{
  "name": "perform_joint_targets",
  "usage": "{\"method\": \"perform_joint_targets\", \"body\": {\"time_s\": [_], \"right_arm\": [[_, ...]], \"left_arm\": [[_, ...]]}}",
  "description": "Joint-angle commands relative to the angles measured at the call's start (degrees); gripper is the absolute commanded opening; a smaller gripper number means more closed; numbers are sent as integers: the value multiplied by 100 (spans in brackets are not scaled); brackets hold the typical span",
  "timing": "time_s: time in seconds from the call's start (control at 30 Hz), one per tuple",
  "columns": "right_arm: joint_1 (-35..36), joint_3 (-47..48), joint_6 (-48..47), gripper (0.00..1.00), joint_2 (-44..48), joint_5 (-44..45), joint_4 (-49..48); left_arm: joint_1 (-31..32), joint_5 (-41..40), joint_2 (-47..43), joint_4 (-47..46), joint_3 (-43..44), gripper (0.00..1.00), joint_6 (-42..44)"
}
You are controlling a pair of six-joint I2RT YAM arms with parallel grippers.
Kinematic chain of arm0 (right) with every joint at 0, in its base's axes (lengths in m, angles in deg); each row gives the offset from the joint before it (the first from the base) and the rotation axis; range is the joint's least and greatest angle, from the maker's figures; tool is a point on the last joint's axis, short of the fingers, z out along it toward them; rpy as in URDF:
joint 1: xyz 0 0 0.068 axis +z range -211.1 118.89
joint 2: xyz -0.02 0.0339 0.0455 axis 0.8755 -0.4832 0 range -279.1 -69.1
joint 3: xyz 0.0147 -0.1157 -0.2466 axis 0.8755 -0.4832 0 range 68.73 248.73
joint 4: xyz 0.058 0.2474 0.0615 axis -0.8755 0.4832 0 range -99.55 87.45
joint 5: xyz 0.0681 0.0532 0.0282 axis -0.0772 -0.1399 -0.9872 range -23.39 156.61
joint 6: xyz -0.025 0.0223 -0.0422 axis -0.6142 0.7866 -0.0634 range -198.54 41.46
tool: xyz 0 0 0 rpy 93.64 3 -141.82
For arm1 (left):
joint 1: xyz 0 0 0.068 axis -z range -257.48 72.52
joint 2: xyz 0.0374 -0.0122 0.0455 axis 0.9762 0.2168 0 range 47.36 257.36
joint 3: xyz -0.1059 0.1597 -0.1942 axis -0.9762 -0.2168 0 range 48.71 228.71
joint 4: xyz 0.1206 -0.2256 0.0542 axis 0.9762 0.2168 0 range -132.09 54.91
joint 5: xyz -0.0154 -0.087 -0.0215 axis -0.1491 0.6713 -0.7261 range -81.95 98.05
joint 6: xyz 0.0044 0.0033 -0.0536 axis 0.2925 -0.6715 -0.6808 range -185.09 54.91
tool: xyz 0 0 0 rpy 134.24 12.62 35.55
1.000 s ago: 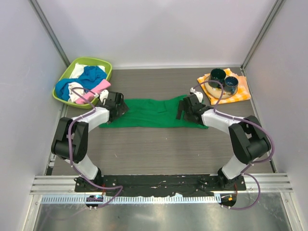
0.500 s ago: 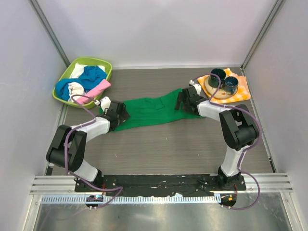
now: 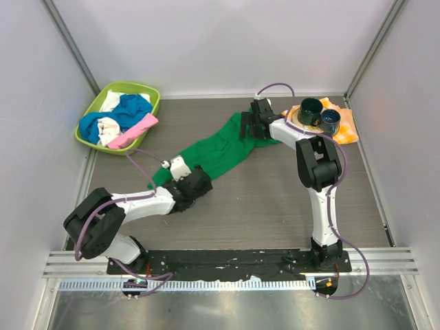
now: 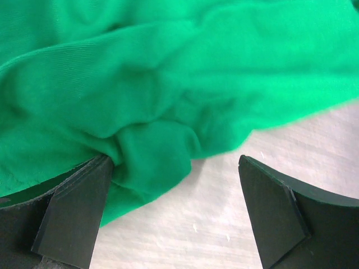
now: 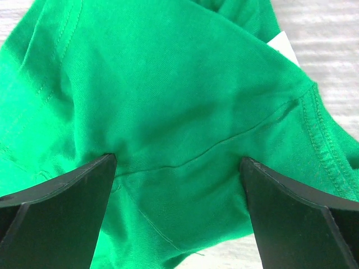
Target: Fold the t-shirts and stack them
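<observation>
The green t-shirt (image 3: 216, 152) lies bunched in a diagonal strip on the table, from near left to far right. My left gripper (image 3: 197, 187) is at its near left end, open. In the left wrist view the cloth (image 4: 168, 84) touches the left finger (image 4: 78, 207), with bare table between the jaws of that gripper (image 4: 175, 162). My right gripper (image 3: 250, 128) is open over the far right end. In the right wrist view this gripper (image 5: 178, 158) straddles a seam, and a white tag (image 5: 280, 43) shows. Blue (image 3: 127, 110), white (image 3: 108, 128) and pink (image 3: 135, 130) shirts lie in the basket.
The lime-green basket (image 3: 132, 86) stands at the far left corner. An orange-and-white checkered cloth (image 3: 346, 132) at the far right holds a round dish with two dark cups (image 3: 311, 110). Grey walls enclose the table on three sides.
The left gripper moved toward the near side and right, the right gripper moved far and left. The green shirt swung from a horizontal band into a diagonal strip.
</observation>
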Motion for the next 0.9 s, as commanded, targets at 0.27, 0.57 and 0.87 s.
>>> {"method": "perform_joint_targets", "body": {"time_s": [0.27, 0.57, 0.87], "right_arm": [[28, 586, -349, 99, 519, -406, 1102], [107, 376, 10, 100, 1690, -1070, 980], [238, -30, 1083, 100, 1146, -2426, -567]], "left_arm": [[2631, -638, 608, 1507, 1648, 100, -1140], [3257, -805, 117, 1990, 3133, 100, -33], [3011, -2228, -2086, 4291, 3504, 100, 259]]}}
